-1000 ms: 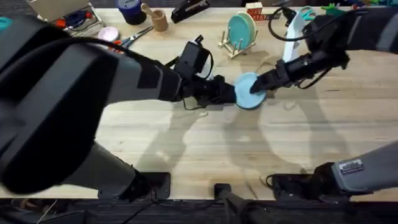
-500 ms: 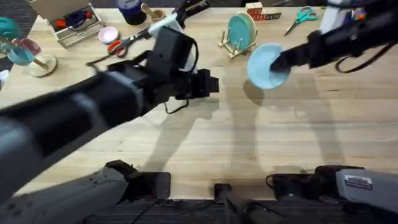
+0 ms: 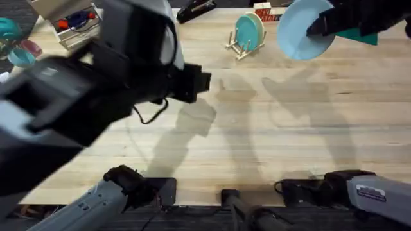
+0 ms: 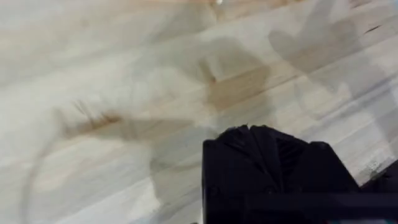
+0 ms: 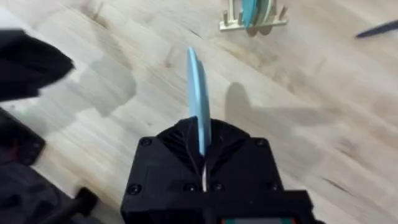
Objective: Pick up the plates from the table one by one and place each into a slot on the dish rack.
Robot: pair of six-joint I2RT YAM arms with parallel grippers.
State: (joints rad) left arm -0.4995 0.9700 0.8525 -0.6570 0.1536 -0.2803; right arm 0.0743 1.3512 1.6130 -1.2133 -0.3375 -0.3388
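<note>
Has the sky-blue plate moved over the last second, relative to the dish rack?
Yes. The sky-blue plate, clamped in the right claw, went from the table in front of the dish rack to up in the air on the rack's right.

Plate (image 3: 302, 30) held above table (image 3: 257, 141), right of dish rack (image 3: 243, 40)

I see the sky-blue plate (image 3: 302, 31) lifted clear of the table (image 3: 257, 135), tilted with its face toward the overhead camera, to the right of the dish rack (image 3: 243, 45). From the right wrist it shows edge-on (image 5: 197, 106), a thin pale blue line pinched at its rim. The turquoise plate (image 3: 248, 29) stands upright on edge in a slot of the small pale wooden rack, at the far side of the light plank tabletop.
</note>
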